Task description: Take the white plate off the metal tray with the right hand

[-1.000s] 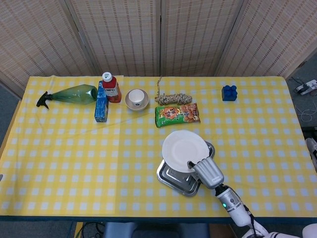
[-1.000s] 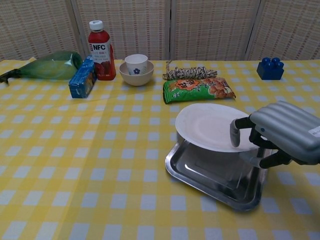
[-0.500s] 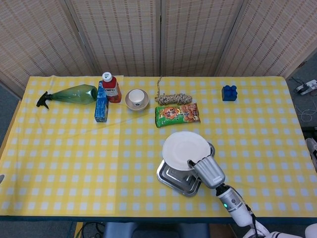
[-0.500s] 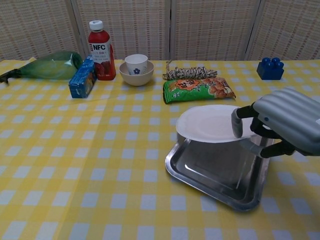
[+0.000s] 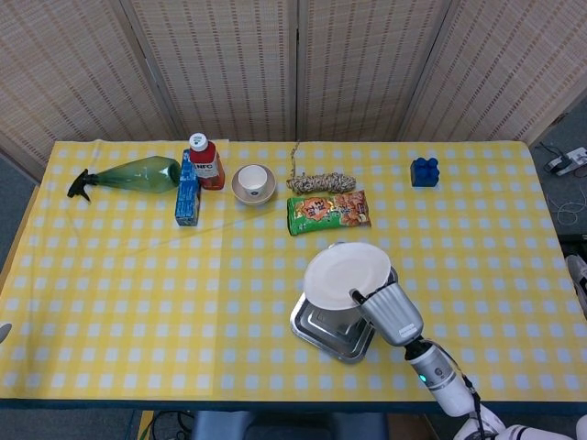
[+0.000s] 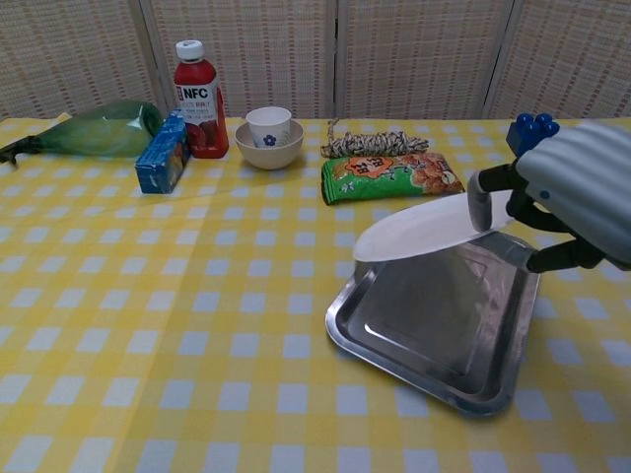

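White plate [image 6: 424, 229], pinched at its rim by the right hand [image 6: 582, 192], hangs tilted directly above the metal tray [image 6: 439, 320], clear of it.

Your right hand [image 6: 577, 197] grips the white plate [image 6: 429, 229] by its edge, thumb underneath. It hangs above the table, arm reaching in from the near right.

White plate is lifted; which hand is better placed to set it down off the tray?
Right. The right hand already grips the white plate by its edge, holding it tilted above the metal tray. The left hand is barely in view.
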Motion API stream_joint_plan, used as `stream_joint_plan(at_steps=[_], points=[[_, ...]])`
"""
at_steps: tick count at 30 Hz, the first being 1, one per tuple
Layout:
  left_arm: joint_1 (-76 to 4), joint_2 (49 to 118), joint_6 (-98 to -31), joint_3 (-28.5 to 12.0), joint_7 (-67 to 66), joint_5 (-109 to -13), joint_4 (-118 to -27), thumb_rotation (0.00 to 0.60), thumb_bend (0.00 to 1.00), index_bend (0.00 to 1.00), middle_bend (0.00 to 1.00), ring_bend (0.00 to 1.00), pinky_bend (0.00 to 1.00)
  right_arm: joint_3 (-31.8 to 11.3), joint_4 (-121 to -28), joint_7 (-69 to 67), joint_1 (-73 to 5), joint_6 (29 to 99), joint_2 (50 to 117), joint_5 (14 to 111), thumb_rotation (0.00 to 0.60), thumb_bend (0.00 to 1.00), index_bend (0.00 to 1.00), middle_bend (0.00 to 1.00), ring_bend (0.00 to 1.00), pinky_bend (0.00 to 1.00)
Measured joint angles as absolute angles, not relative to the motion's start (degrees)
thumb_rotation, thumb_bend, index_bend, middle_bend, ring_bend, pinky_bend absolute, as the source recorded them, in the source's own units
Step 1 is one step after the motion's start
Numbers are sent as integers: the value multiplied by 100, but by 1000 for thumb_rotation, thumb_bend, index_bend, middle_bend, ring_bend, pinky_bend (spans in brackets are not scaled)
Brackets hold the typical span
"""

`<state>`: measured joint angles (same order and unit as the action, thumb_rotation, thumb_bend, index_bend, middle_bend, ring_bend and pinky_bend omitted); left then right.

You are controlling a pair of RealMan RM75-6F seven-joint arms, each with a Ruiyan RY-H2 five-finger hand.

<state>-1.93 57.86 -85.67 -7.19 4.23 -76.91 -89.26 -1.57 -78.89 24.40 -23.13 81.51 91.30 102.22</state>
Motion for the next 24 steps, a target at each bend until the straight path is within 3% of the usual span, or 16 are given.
stream_joint_plan(at_steps=[12, 24], points=[[-191, 5779, -8578, -699, 418, -7728, -8947, 600, 179, 431, 423, 361, 474, -329, -8155, 2819, -2293, 8435, 8765, 10390, 600, 369, 607, 1000, 1000, 1000], [-191, 5782, -8543, -743, 451, -7597, -8899, 600, 180, 431, 423, 361, 474, -537, -7629, 2237, -2916, 8238, 9184, 10683, 600, 368, 607, 1000, 1000, 1000]])
